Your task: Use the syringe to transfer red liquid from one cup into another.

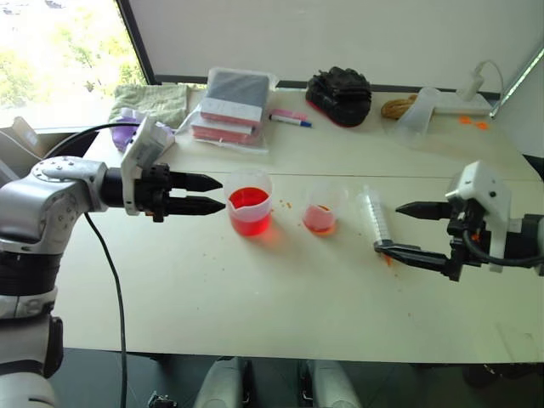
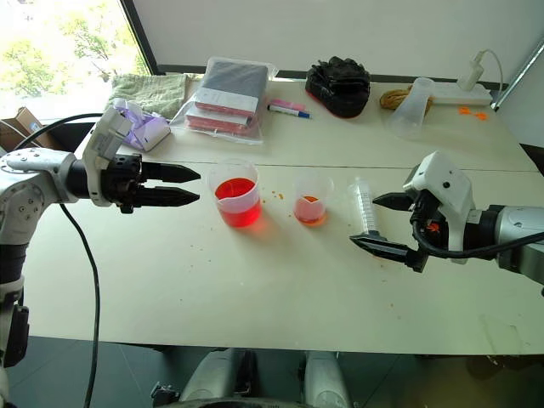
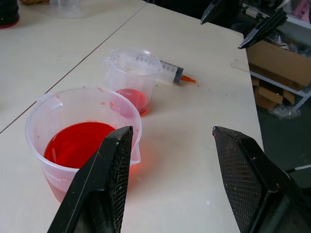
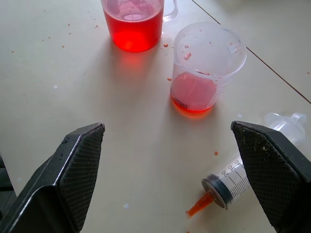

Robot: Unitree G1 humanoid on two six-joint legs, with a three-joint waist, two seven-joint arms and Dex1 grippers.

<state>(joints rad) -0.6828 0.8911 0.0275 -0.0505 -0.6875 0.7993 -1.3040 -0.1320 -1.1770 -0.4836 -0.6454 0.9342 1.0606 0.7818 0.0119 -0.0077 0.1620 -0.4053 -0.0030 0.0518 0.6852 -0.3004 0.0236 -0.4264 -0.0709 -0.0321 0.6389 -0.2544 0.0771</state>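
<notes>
Both the left end effector [image 1: 208, 194] and the right end effector [image 1: 393, 228] gape wide and empty, the syringe [image 1: 375, 218] lies ungrasped on the desk [image 1: 255, 289], and the smaller cup [image 1: 321, 208] holds only a little red liquid [image 1: 249, 201], so the transfer looks barely begun.

A wide strip of bare table [image 1: 255, 297] is seen along the near edge, unobstructed. The middle is crossed by a row: the larger beaker [image 1: 250, 202], the smaller cup [image 1: 321, 208], and the syringe [image 1: 375, 218] lying flat, with narrow gaps between them. The far edge is crowded by a bagged stack [image 1: 231, 105], a black glove [image 1: 339, 94] and a power strip [image 1: 463, 103].
</notes>
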